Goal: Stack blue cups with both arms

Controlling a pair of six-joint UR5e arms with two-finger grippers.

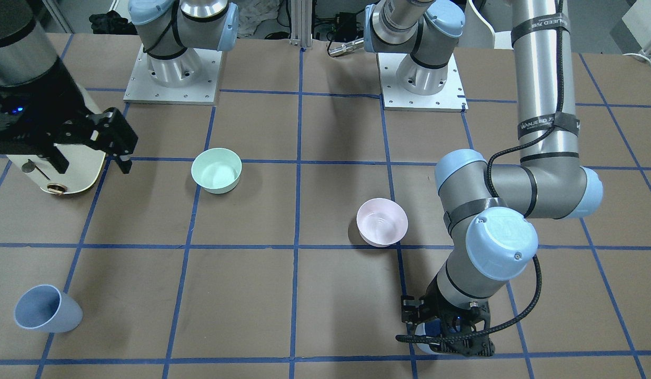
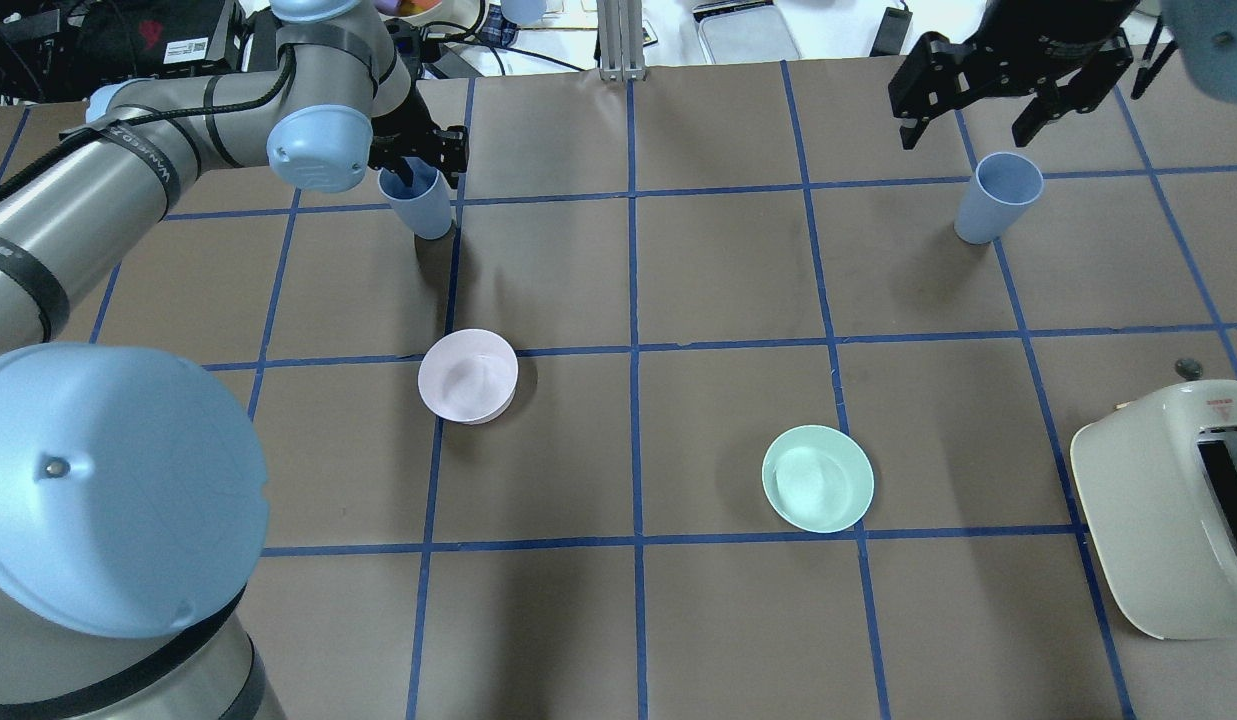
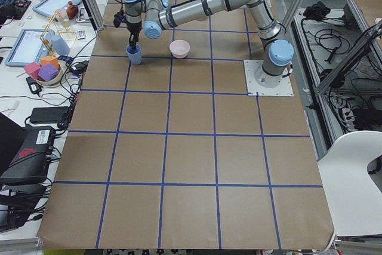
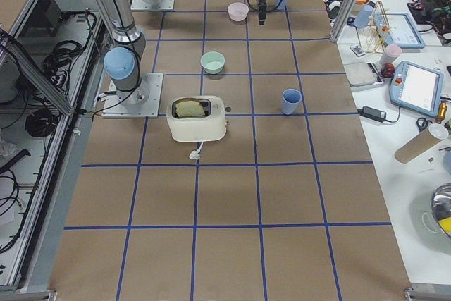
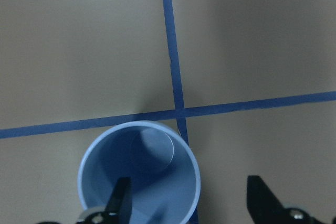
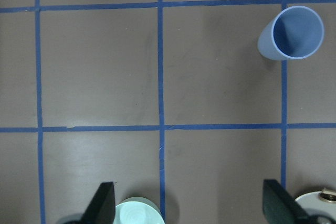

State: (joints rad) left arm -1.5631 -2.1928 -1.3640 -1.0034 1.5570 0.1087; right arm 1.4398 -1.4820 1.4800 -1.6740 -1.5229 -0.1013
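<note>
One blue cup (image 2: 418, 208) stands upright at the far left of the table. My left gripper (image 2: 428, 160) is open and low over it. In the left wrist view one finger (image 5: 119, 203) sits inside the cup (image 5: 139, 174) and the other finger (image 5: 262, 199) outside, straddling its wall. It also shows in the front view (image 1: 425, 337) under the left gripper (image 1: 445, 332). The second blue cup (image 2: 998, 195) stands upright at the far right, also in the right wrist view (image 6: 291, 32). My right gripper (image 2: 968, 125) is open, empty, and high above the table near it.
A pale pink bowl (image 2: 468, 376) sits left of centre and a mint-green bowl (image 2: 818, 478) right of centre. A cream toaster (image 2: 1168, 520) stands at the near right edge. Blue tape lines grid the brown table.
</note>
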